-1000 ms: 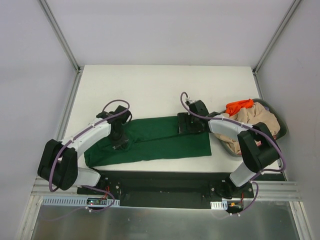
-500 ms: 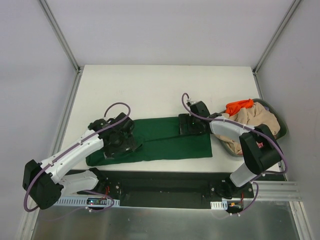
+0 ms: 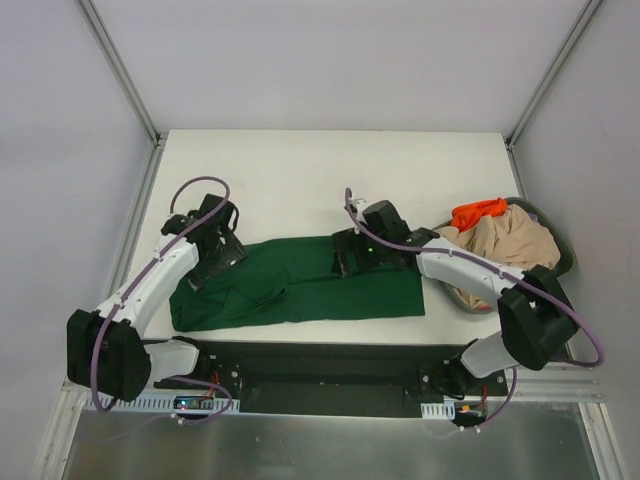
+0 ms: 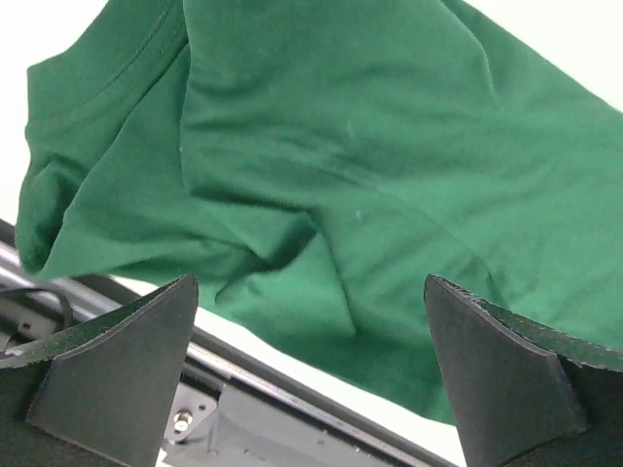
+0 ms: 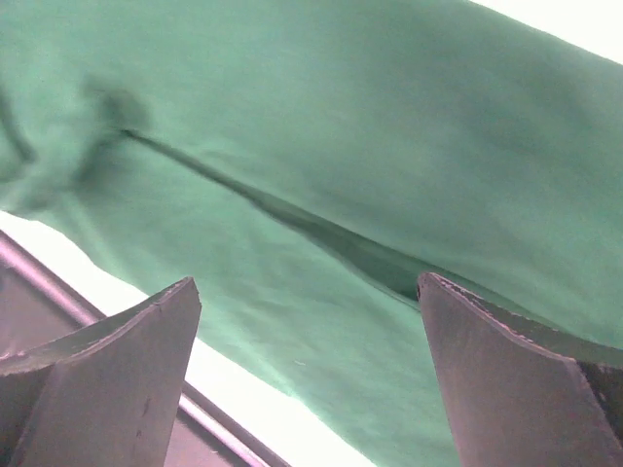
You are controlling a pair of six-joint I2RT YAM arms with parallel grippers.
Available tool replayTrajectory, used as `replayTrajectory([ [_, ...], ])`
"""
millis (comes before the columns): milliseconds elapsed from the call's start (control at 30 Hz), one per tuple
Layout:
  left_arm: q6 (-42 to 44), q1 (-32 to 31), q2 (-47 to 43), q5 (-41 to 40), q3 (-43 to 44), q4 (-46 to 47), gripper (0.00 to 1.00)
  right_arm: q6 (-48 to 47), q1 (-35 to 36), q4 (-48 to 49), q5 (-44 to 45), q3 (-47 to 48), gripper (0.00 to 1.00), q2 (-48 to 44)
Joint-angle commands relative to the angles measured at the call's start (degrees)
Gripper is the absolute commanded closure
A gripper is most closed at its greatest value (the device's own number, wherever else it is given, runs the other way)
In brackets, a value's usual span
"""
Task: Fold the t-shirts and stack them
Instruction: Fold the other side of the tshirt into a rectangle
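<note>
- Top view: the dark green t-shirt [image 3: 310,290] is lying flat along the near tabletop [image 3: 300,170] edge, I judge so that both arms are reaching it; my left pincer [image 3: 205,270] and right pincer [image 3: 342,262] are both gaping, empty.
- Left wrist: its rumpled end is lying just under my spread fingers [image 4: 117,370].
- Right wrist: its long crease is running beneath the gap.

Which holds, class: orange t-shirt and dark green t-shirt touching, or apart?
Apart. Top view: orange t-shirt in the basket, dark green t-shirt on the table.
</note>
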Motion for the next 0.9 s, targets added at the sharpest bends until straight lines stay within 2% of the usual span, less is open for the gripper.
replayTrajectory([
  [0,4.8,6.8,3.4,2.3,-4.1,9.6,0.01,-1.9,5.9,6.4,-9.5,9.9,0.04,4.2],
  [133,6.9,11.2,8.1,6.6,-6.1,16.8,0.01,-3.1,11.8,7.8,-12.0,21.4,0.04,14.5],
  [233,9.2,14.0,12.4,10.9,-5.3,17.6,0.01,-1.0,15.7,13.7,-18.7,27.4,0.04,22.9],
  [333,9.9,17.8,15.9,12.0,-5.3,18.7,0.01,1.4,18.0,14.3,-20.9,30.9,0.04,28.1],
  [400,10.8,21.7,18.1,12.7,-4.6,19.6,0.01,1.7,18.8,14.3,-21.3,30.5,0.04,29.5],
  [500,13.0,24.2,21.3,15.1,-2.5,20.0,0.01,1.9,19.5,13.9,-22.4,27.3,0.04,29.9],
  [733,16.3,26.8,27.3,20.8,2.9,19.8,0.01,-1.2,20.3,12.3,-15.7,15.9,0.04,25.7],
  [867,16.5,28.0,28.3,23.5,4.6,19.4,0.01,-1.9,20.4,11.8,-13.5,13.7,0.04,24.1],
])
